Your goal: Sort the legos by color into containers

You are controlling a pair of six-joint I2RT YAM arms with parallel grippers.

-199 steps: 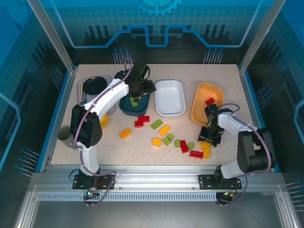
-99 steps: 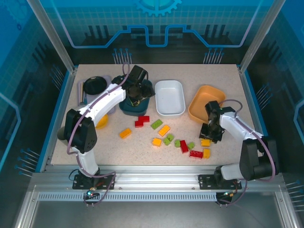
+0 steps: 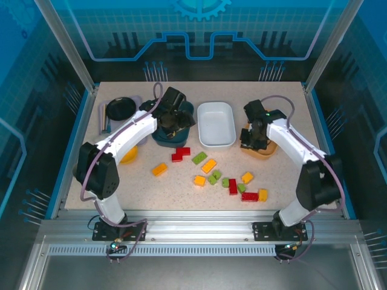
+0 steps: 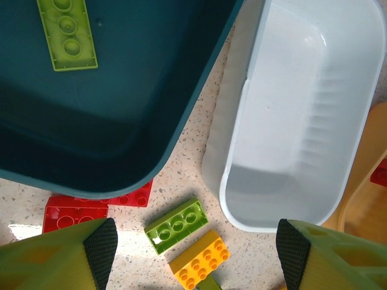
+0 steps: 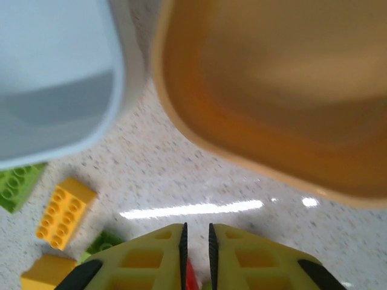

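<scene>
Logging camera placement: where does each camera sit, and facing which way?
Top external: above, behind the bases, looking down on the table; both arms show.
Left wrist: faces down on dark teal tray, white tray; open left gripper shows.
Right wrist: faces down on orange tray; slightly open right gripper shows.
Both wrists share the white tray.

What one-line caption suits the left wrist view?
Open left jaws near the teal tray holding a lime brick, white tray alongside.

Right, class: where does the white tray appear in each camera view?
Top external: white tray, middle of the picture, towards the rear.
Left wrist: white tray, right half.
Right wrist: white tray, top-left corner.
Shared landmark: the orange tray beside it.
</scene>
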